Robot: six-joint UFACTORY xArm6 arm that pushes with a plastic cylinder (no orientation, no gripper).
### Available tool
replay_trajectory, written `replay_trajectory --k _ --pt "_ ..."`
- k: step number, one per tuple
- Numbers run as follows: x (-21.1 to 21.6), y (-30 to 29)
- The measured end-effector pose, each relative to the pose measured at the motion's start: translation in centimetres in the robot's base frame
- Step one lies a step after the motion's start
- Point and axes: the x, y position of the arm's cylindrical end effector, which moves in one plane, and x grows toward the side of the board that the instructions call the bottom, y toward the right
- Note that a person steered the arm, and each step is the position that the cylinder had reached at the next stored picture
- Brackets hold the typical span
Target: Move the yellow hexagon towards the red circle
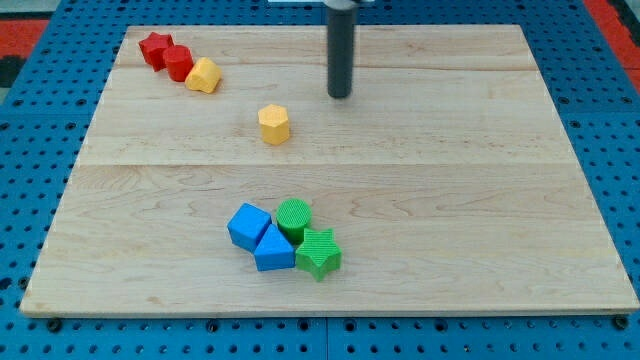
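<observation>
The yellow hexagon lies on the wooden board, left of centre in the upper half. The red circle sits near the view's top left, touching a red star on its left and a second yellow block on its right. My tip rests on the board up and to the right of the yellow hexagon, apart from it by a clear gap. The rod rises straight up out of the view's top.
A cluster sits at the lower centre: a blue cube, a blue triangular block, a green circle and a green star. The board lies on a blue pegboard table.
</observation>
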Motion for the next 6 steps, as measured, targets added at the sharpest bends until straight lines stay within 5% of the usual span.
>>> replay_trajectory --k 2,3,4,6 --pt "2.1 -19.3" --pt "5.0 -16.0" --pt "8.8 -20.9" --pt "0.9 -21.9"
